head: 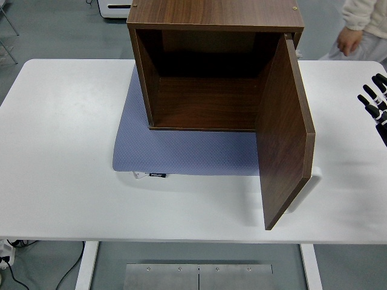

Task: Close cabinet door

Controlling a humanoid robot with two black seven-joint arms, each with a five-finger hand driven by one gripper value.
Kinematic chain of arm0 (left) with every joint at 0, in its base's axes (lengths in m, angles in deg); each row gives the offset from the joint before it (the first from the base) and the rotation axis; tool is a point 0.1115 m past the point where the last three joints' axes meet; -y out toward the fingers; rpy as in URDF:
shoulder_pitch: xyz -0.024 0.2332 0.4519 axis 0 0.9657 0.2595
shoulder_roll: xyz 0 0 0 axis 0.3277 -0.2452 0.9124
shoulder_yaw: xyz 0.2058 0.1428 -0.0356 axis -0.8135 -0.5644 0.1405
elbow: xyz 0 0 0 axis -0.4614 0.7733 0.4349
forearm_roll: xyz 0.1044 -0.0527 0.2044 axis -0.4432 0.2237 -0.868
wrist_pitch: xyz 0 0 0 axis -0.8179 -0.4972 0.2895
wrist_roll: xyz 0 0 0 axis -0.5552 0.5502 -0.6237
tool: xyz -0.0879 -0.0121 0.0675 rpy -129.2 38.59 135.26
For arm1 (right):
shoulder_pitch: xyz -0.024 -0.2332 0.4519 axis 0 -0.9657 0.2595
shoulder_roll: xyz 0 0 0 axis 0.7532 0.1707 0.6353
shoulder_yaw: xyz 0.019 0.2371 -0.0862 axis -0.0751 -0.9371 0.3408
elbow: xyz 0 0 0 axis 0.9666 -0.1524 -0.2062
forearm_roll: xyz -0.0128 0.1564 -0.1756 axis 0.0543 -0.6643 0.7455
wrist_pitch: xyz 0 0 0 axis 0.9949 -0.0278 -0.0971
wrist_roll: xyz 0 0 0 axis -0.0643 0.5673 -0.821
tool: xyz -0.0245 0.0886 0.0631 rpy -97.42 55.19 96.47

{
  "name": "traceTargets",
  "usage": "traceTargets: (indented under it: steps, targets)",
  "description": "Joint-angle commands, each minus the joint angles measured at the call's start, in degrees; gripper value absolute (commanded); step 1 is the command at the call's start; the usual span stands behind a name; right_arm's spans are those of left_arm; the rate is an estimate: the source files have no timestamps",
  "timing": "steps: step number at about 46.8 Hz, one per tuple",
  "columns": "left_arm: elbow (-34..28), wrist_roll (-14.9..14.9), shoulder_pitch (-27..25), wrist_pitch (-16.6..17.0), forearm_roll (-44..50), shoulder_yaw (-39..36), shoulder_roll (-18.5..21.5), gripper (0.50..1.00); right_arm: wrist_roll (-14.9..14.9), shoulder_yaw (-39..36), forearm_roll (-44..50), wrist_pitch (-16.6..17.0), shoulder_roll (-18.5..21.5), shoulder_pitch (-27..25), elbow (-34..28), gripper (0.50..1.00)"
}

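Note:
A dark wooden cabinet [211,18] stands at the back middle of the white table, its front open and its inside empty. Its door [284,133] is hinged on the right side and swung wide open toward me, its white handle [314,176] on the outer face. My right hand [378,103] shows at the right edge, fingers spread and holding nothing, well to the right of the door and apart from it. My left arm is out of view.
A blue-grey mat [181,151] lies under the cabinet and reaches toward me. A person [360,27] stands behind the table at the top right. The table [60,151] has bare surface on the left and in front.

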Motion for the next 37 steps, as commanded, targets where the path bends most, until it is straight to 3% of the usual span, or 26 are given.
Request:
traceTargets:
  steps: [1, 37]
  targets:
    - [0.00, 0.05, 0.00, 0.00, 0.00, 0.00, 0.00, 1.000, 0.00, -0.01, 0.00, 0.00, 0.00, 0.09, 0.00, 1.000]
    - [0.00, 0.05, 0.00, 0.00, 0.00, 0.00, 0.00, 1.000, 0.00, -0.01, 0.00, -0.09, -0.09, 0.35, 0.00, 1.000]
